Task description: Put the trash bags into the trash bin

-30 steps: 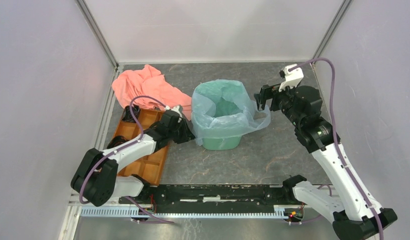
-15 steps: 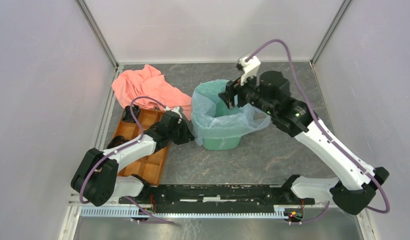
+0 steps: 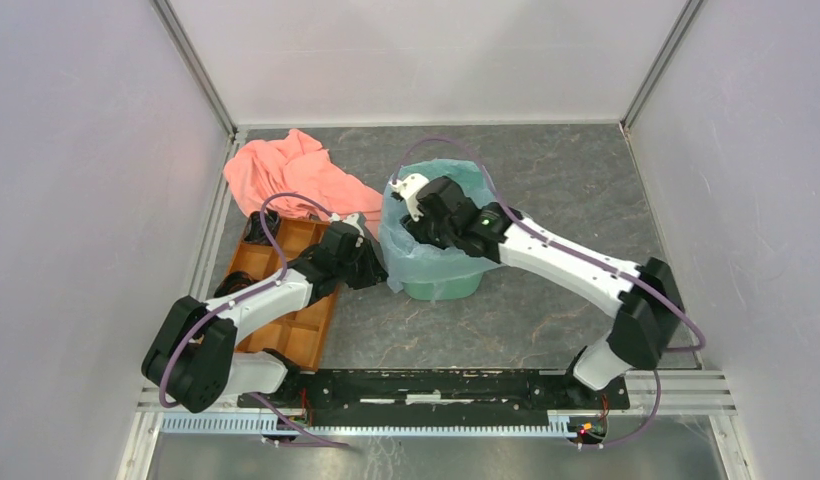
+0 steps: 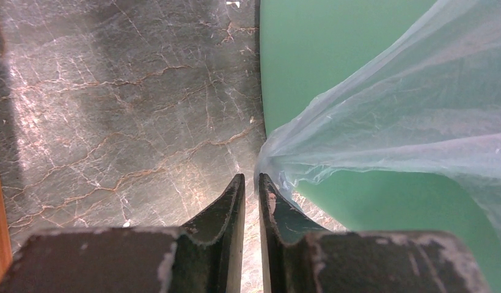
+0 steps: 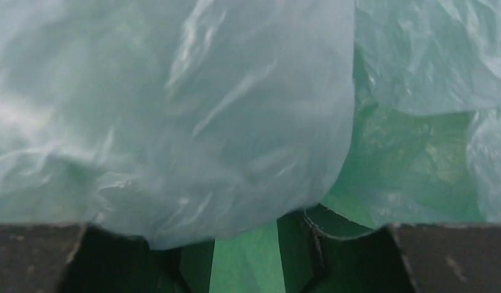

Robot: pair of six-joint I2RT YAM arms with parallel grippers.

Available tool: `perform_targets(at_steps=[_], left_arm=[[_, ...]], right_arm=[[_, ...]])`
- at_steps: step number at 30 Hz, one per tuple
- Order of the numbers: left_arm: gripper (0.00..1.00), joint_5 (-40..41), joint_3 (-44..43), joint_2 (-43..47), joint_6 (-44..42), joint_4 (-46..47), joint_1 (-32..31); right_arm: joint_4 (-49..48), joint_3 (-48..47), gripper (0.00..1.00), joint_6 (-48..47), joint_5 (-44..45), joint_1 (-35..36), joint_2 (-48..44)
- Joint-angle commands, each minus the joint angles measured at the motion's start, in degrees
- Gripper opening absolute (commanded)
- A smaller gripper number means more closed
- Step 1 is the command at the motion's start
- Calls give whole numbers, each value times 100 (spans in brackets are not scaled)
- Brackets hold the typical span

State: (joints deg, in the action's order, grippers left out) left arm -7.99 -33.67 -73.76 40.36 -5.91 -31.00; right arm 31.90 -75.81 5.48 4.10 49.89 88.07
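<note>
The left pincer point(image 4: 248, 178) nips a corner of the pale blue trash bag point(image 4: 407, 122) beside the mint-green trash bin point(image 4: 309, 55); the right pincer point(image 5: 245, 244), parted, reaches inside.

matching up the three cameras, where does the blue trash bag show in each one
top external: the trash bag lines the trash bin at centre and hangs over its rim.
left wrist: the trash bag fills the right half and tapers to a corner near centre.
right wrist: the trash bag fills almost the whole picture.
shared landmark: the mint-green trash bin, seen in all three.
</note>
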Motion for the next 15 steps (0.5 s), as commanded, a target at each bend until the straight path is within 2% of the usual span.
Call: perform_targets(at_steps=[1, 6, 9, 15], left_arm=[[20, 34, -129, 91, -112, 42, -20], [20, 46, -147, 107, -134, 20, -20], [20, 38, -159, 97, -157, 36, -20], [20, -8, -196, 42, -194, -13, -20]], right_arm=[[155, -462, 44, -128, 897, 48, 576], [-623, 430, 49, -15, 624, 49, 831], [-849, 660, 51, 99, 425, 47, 919], [-282, -219, 77, 93, 522, 47, 725]])
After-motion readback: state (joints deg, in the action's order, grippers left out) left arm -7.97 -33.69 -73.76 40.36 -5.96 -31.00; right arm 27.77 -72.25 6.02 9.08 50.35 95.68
